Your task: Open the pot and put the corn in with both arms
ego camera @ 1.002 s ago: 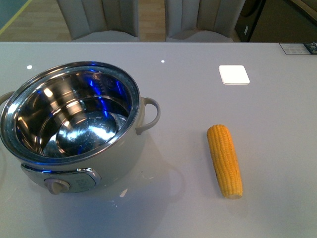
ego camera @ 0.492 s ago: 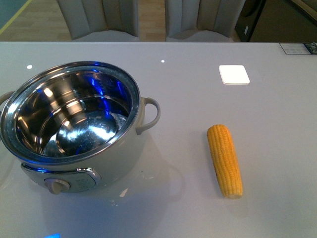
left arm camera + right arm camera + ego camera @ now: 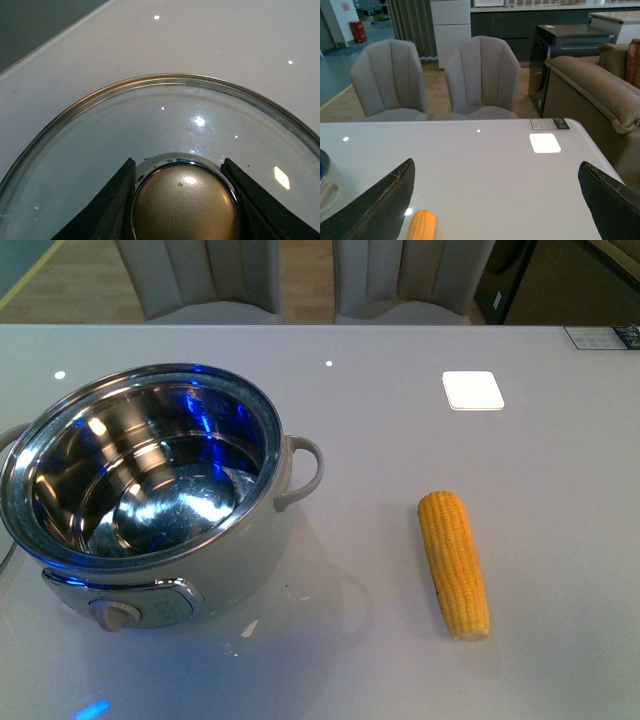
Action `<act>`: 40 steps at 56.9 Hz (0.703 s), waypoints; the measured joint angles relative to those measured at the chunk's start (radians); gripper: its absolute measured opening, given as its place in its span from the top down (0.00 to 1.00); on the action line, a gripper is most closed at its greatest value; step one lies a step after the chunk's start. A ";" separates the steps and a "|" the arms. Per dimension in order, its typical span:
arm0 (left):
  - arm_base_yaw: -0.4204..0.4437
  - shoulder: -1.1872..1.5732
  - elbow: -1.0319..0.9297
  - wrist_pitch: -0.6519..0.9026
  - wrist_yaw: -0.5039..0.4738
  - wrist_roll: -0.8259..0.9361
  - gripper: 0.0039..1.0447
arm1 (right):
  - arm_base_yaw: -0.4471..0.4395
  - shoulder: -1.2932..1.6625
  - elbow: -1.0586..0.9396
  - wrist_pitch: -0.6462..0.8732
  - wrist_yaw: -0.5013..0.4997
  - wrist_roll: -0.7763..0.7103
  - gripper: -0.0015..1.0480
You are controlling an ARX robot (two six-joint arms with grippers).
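Observation:
The cream-white pot (image 3: 150, 500) stands open at the front left of the table, its shiny steel inside bare, beige dial (image 3: 117, 615) facing me. The yellow corn cob (image 3: 454, 563) lies on the table to its right; its end shows in the right wrist view (image 3: 421, 226). In the left wrist view my left gripper (image 3: 183, 200) is shut on the gold knob (image 3: 184, 205) of the steel-rimmed glass lid (image 3: 150, 120), resting on the table. My right gripper (image 3: 500, 200) is open above the table, the corn near one finger. Neither arm shows in the front view.
A white square pad (image 3: 472, 390) lies at the table's far right, also in the right wrist view (image 3: 544, 142). Two grey chairs (image 3: 435, 77) stand behind the table, a sofa (image 3: 600, 95) to the right. A label (image 3: 600, 337) sits at the far right edge.
The pot and corn have not moved. A blue light reflection at the table's front left edge has shifted slightly.

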 joint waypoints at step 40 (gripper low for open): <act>0.024 -0.175 -0.077 -0.043 0.027 0.000 0.06 | 0.000 0.000 0.000 0.000 0.000 0.000 0.08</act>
